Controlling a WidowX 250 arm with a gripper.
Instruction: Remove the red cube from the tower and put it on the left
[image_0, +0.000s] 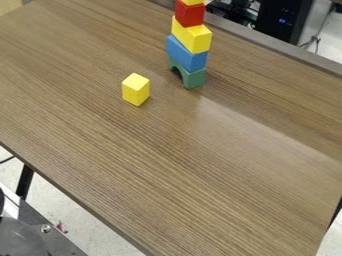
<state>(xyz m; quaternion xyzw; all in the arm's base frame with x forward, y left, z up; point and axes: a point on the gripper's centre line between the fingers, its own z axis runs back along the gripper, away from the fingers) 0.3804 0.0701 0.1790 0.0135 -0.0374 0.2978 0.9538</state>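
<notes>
1 red wooden-looking cube (190, 15) sits in the stacked-block tower (187, 55), between 1 yellow wooden-looking block (194, 38) below and 1 yellow piece (193, 2) above; removal seems pending, the upper piece probably needing clearance 1st; pincer, open or closed: cannot tell.
</notes>
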